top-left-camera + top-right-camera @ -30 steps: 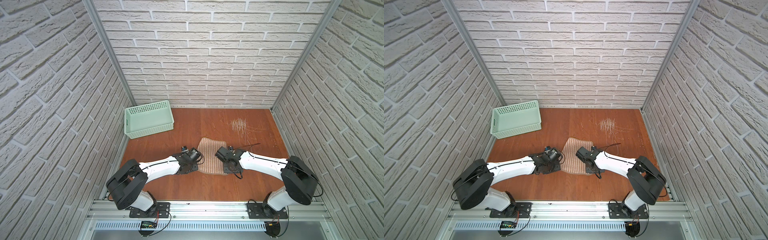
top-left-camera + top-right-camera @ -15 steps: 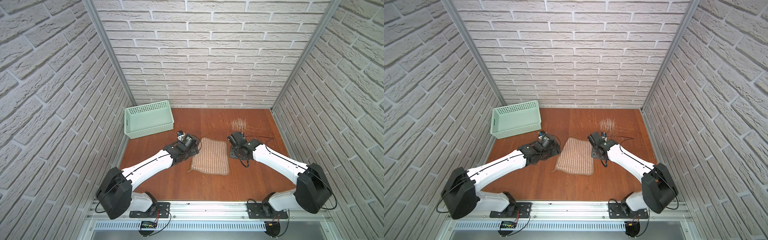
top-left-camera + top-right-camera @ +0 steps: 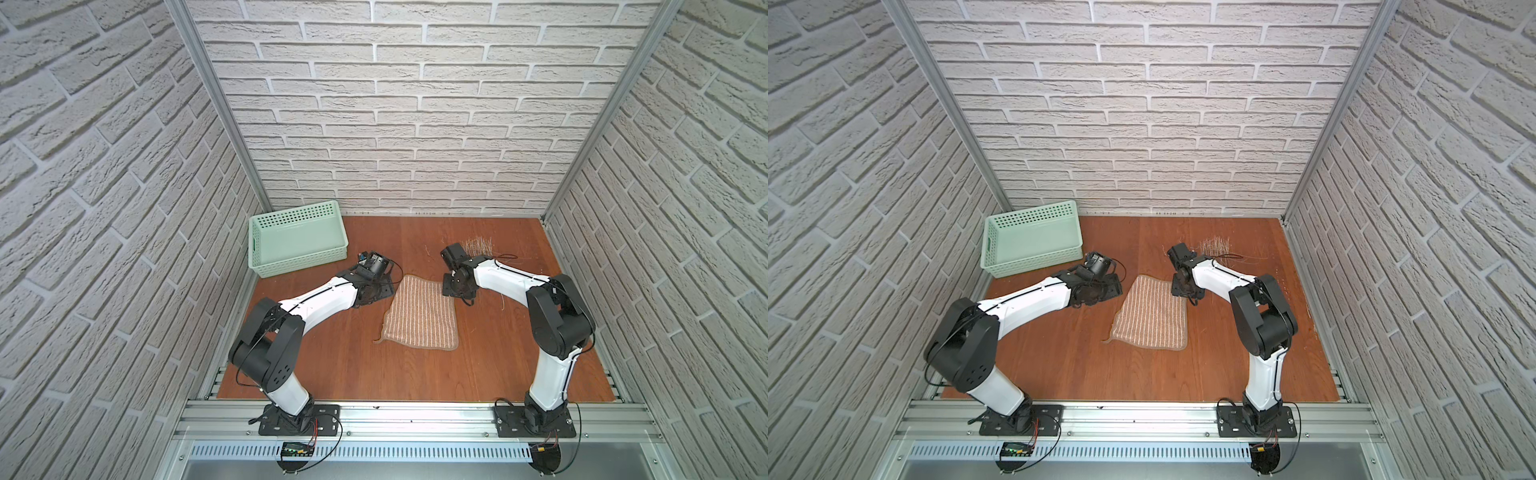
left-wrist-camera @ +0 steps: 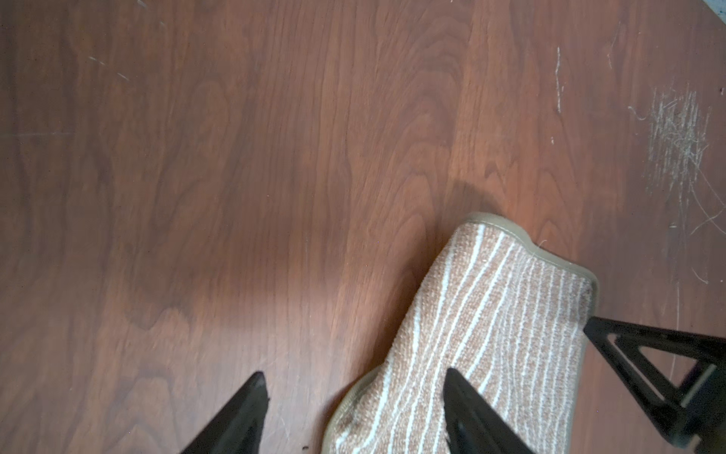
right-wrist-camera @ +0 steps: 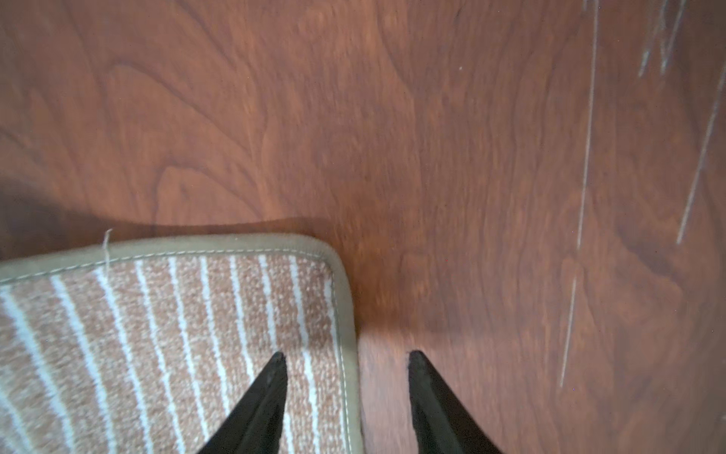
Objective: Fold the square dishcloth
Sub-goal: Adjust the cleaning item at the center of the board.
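The dishcloth (image 3: 420,316) lies flat on the wooden surface (image 3: 332,374), about midway between the two arms and well apart from the green basket (image 3: 299,262) at the far left. In both top views each gripper is at one of its far corners: the left gripper (image 3: 383,289) at the far left corner, the right gripper (image 3: 453,287) at the far right corner.

In the left wrist view the left gripper (image 4: 353,377) has its jaws wide apart. One fingertip is over the dishcloth (image 4: 491,334), the other over bare wood, and the beige edge runs between them. Nothing is pinched.

In the right wrist view the right gripper (image 5: 347,355) is also parted and holds nothing. One fingertip is over the striped dishcloth (image 5: 176,334) just inside its side edge, the other over the wood beside it. Whether any fingertip touches the fabric I cannot tell.

The white stripes run from the near edge to the far edge, leaning slightly to the right. The outline looks close to square, so a long axis is hard to tell. The small loop (image 3: 1106,340) sticks out from the near left corner, pointing left.
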Robot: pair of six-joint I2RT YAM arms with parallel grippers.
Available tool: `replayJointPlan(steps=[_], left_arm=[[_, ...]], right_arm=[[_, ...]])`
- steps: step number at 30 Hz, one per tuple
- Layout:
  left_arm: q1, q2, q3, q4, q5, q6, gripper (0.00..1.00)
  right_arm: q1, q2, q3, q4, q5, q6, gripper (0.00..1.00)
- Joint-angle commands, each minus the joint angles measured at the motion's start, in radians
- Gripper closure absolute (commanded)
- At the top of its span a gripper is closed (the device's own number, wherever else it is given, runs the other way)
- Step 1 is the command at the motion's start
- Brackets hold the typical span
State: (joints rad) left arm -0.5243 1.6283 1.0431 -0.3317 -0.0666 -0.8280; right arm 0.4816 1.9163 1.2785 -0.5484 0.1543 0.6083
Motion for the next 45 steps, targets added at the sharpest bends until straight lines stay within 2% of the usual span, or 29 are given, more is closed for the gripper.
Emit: replayJointPlan(steps=[1,6,10,14,17,21,28,35,41,45], left_arm=[[0.007,0.011,-0.006,0.037,0.024,0.004,0.29],[0.009,0.010,-0.025,0.055,0.022,-0.019,0.29],[0.017,0.010,-0.039,0.065,0.016,-0.042,0.29],[0.033,-0.005,-0.068,0.084,0.011,-0.073,0.29],[0.046,-0.022,-0.086,0.098,0.010,-0.090,0.28],[0.057,-0.044,-0.109,0.111,0.003,-0.104,0.28],[0.075,-0.090,-0.171,0.155,-0.022,-0.154,0.28],[0.081,-0.124,-0.198,0.168,-0.027,-0.172,0.28],[0.068,-0.122,-0.184,0.169,-0.027,-0.164,0.28],[0.023,-0.079,-0.130,0.147,-0.038,-0.126,0.30]], right_arm=[[-0.011,0.018,0.021,0.008,-0.022,-0.025,0.48],[-0.020,0.045,0.014,0.045,-0.026,-0.045,0.50],[-0.024,0.056,0.024,0.078,-0.057,-0.081,0.58],[-0.024,0.102,0.041,0.079,-0.112,-0.112,0.76],[-0.022,0.097,0.058,0.055,-0.110,-0.132,0.96],[-0.006,0.036,0.102,-0.009,-0.067,-0.176,0.97],[0.081,-0.082,0.186,-0.134,0.055,-0.215,0.97],[0.156,-0.144,0.257,-0.309,0.217,-0.148,0.97],[0.185,-0.281,0.170,-0.375,0.349,-0.084,0.97],[0.185,-0.342,0.119,-0.454,0.466,-0.039,0.97]])
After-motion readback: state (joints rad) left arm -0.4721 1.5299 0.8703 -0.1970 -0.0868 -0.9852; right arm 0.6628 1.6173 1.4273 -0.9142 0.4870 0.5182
